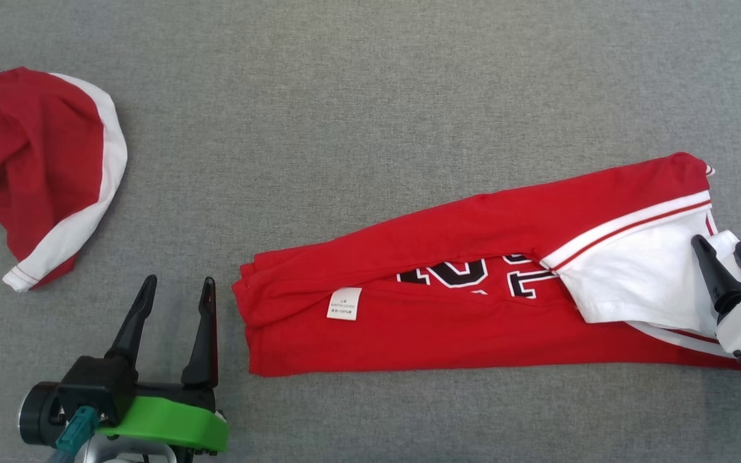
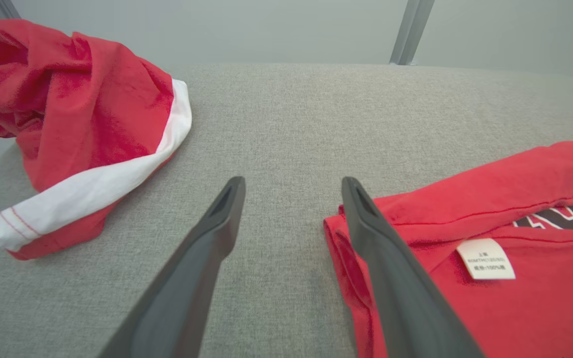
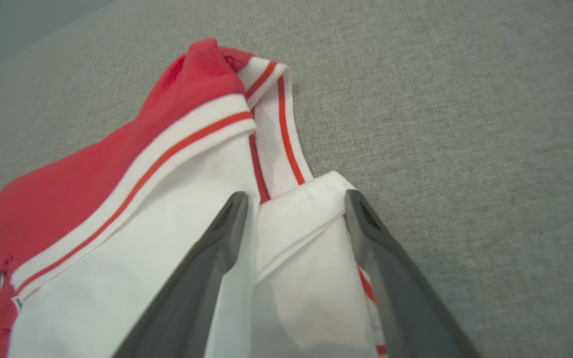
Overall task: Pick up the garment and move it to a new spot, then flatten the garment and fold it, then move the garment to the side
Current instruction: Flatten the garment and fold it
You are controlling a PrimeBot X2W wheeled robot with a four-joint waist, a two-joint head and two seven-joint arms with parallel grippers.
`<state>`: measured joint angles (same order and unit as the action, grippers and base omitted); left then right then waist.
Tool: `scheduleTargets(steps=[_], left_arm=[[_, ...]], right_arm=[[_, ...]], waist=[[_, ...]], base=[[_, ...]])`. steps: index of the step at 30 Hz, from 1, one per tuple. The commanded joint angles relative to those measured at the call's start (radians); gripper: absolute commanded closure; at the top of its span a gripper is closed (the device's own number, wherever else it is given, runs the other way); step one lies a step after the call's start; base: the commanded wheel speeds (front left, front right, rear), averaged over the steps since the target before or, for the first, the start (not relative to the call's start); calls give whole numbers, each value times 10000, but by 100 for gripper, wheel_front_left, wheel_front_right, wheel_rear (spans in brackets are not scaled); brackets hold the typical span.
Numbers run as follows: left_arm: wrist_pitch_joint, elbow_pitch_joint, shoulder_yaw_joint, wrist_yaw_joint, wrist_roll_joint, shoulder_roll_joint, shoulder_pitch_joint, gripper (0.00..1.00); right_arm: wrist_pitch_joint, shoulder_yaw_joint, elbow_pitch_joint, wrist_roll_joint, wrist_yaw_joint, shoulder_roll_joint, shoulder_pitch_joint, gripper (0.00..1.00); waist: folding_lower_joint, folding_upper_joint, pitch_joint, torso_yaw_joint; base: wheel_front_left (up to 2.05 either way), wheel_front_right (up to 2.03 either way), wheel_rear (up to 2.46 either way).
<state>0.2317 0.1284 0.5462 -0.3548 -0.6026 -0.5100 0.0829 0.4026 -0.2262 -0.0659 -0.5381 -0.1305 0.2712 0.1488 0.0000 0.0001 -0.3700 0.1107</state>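
Item: garment (image 1: 473,321), a red jersey folded into a long narrow band.
Position: lower right of the head view, running from just left of centre to the right edge, its right end tilted slightly higher than its left.
Lie: flat on the surface (image 1: 370,96), with the upper flap folded down over the lower layer.
Care label (image 1: 344,303): small, white and printed, sewn near the band's left end below the flap's edge.
Numerals (image 1: 473,273): black with a white outline, partly covered by the flap, at the middle of the band.
White panel (image 1: 628,276): at the band's right end, edged with white ribbing that carries a thin red stripe.
Right end effector (image 1: 720,243): at the right edge of the head view, over the white panel. Its fingers are spread apart and a fold of white cloth lies between them, unpinched.
Left end effector (image 1: 179,281): lower left of the head view. Its fingers are spread wide with bare surface between them, and the finger nearer the garment stands just beside its left end.
Second red garment (image 1: 36,161): crumpled, with a white band, in the upper left of the head view and well apart from the folded one.
Surface, detail: grey woven cloth.
Uprights (image 2: 411,30): grey bars behind the far edge of the surface, at the top of the left wrist view.
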Motion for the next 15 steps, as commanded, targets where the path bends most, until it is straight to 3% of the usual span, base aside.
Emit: scheduleTargets(steps=[1,9,15], left_arm=[[87,65,-102,-85,119,70,-184,0],[306,389,-675,-29,157,377,-337,0],[348,539,-963,136,210,560,-291,0]], right_arm=[[-64,8,-79,134,-4,77,17,0],[308,127,-841,-4,-4,155,180,0],[1288,177,-1973,-509,13,-113,350,0]], waist=[[0,-1,50,136],[0,-1,22,261],[0,-1,-39,350]], base=[[0,0,0],[0,0,0],[0,0,0]])
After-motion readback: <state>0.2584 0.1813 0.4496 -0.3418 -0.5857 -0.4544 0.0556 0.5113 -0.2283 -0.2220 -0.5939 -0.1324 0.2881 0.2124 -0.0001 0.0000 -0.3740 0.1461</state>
